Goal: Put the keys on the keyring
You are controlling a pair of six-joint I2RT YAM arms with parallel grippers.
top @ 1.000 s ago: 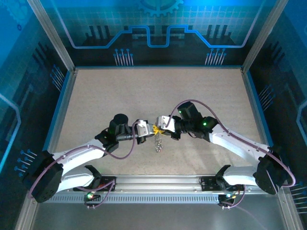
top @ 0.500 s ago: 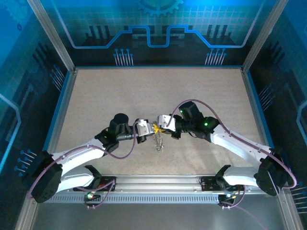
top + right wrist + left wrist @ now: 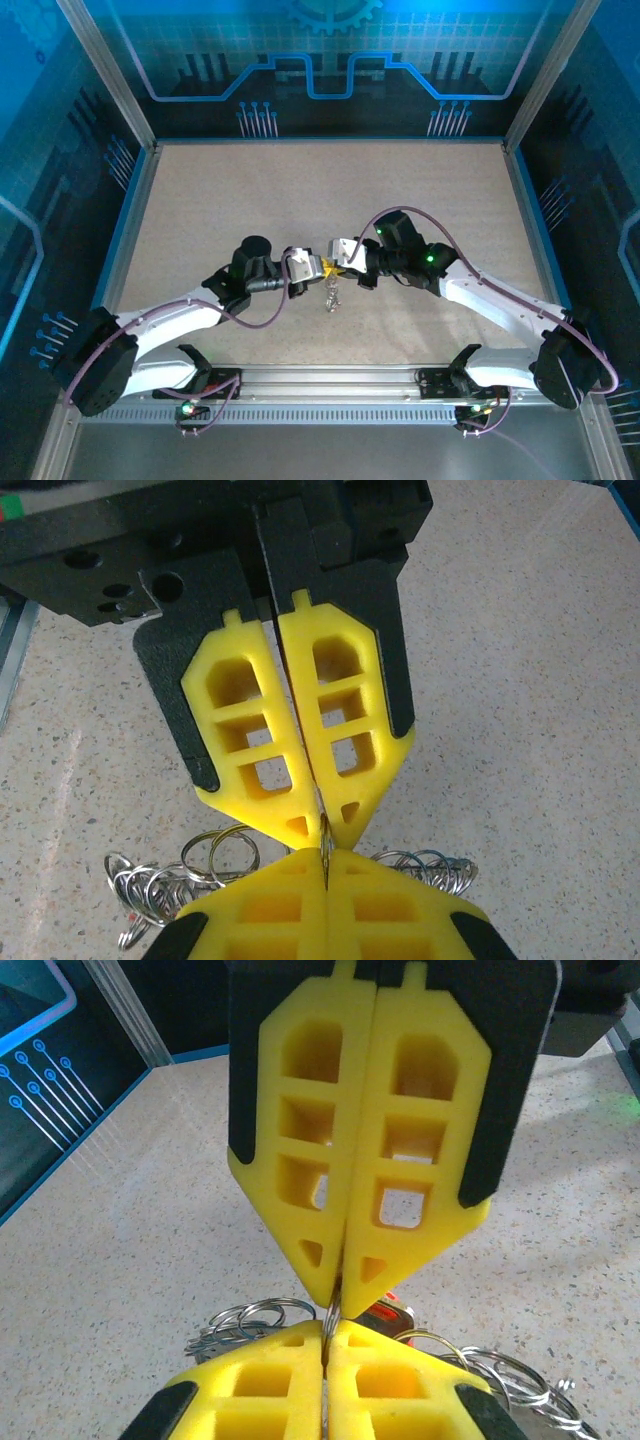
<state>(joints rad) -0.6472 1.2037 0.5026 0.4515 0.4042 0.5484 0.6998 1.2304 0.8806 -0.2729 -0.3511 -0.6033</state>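
Keyring gripped by both pincers.
The left pincer (image 3: 326, 1332) and right pincer (image 3: 343, 1282), both of yellow latticed foam and closed, are met tip to tip on the thin keyring (image 3: 329, 290); shiny wire loops (image 3: 150, 890) and a red-headed key (image 3: 391, 1314) are seen just below the tips, above the speckled desk (image 3: 120, 1260).

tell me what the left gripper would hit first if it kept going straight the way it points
Almost at once, the right gripper: the left gripper points straight at it, tip to tip, both shut, with only the thin keyring between them. It would likely push into the yellow tips.
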